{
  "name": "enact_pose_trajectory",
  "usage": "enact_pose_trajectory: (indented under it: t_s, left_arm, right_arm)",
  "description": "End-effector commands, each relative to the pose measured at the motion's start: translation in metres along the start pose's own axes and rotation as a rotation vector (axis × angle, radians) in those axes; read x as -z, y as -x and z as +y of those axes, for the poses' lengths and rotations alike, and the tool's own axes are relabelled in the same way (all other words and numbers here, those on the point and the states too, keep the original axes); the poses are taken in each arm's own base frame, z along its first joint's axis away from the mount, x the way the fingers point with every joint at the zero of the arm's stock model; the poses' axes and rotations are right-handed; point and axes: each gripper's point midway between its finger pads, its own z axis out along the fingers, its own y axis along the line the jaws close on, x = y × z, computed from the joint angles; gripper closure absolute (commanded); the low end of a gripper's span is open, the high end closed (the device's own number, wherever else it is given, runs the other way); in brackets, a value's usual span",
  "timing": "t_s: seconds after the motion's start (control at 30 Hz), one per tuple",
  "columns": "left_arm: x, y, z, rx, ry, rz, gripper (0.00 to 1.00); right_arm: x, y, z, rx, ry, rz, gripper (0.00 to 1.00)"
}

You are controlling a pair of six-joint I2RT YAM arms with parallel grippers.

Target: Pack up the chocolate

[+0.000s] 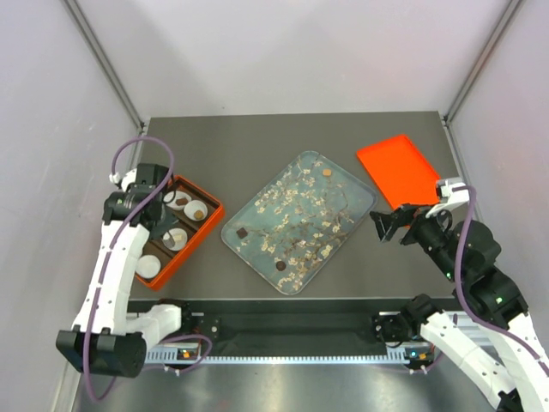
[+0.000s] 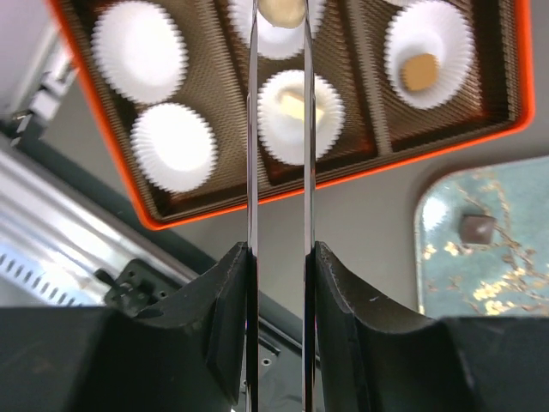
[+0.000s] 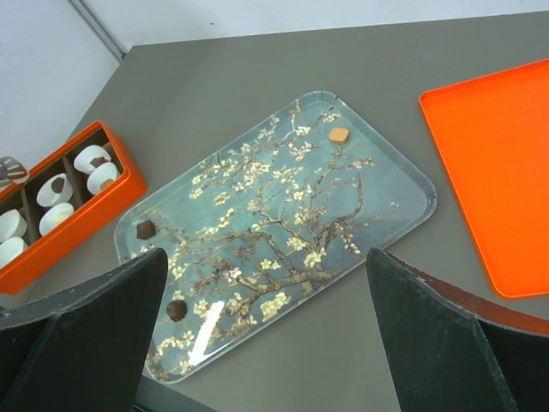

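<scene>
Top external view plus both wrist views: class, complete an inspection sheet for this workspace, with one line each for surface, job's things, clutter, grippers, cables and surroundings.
Surface: dark grey table; no spills seen.
Job's things: three chocolates lie on the blossom tray: one caramel piece and two dark pieces. The orange box holds white paper cups, some filled. The orange lid lies flat to the right of the tray.
Clutter: nothing seen.
Grippers: left gripper is shut on a cream piece above the box. Right gripper is open and holds nothing.
Cables: a purple cable loops at each arm, off the tray.
Surroundings: pale walls.
</scene>
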Motion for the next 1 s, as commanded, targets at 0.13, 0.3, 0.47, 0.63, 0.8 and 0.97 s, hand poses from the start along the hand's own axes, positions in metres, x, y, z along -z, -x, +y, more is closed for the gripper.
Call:
enact_pose_trajectory:
  t_s: [0.13, 0.3, 0.47, 0.63, 0.8, 0.97]
  left_arm:
    - [0.019, 0.002, 0.056, 0.051, 0.182, -0.1, 0.64]
    - [0.012, -0.001, 0.065, 0.035, 0.226, -0.11, 0.64]
    - [0.001, -0.006, 0.069, 0.016, 0.249, -0.085, 0.65]
    - [-0.01, -0.002, 0.068, 0.034, 0.236, -0.053, 0.66]
    - [-0.016, -0.001, 0.074, 0.026, 0.253, -0.027, 0.68]
    - [-0.012, 0.001, 0.079, 0.02, 0.274, -0.04, 0.68]
  right_arm:
    - [0.002, 0.01, 0.018, -0.019, 0.087, -0.02, 0.0]
    - [0.005, 0.011, 0.021, -0.019, 0.097, -0.019, 0.0]
    - [0.008, 0.011, 0.018, -0.016, 0.085, -0.019, 0.0]
    - [0.01, 0.013, 0.017, -0.011, 0.078, -0.021, 0.0]
    - [0.01, 0.013, 0.014, -0.008, 0.066, -0.02, 0.0]
    - [0.006, 0.008, 0.014, -0.006, 0.067, -0.008, 0.0]
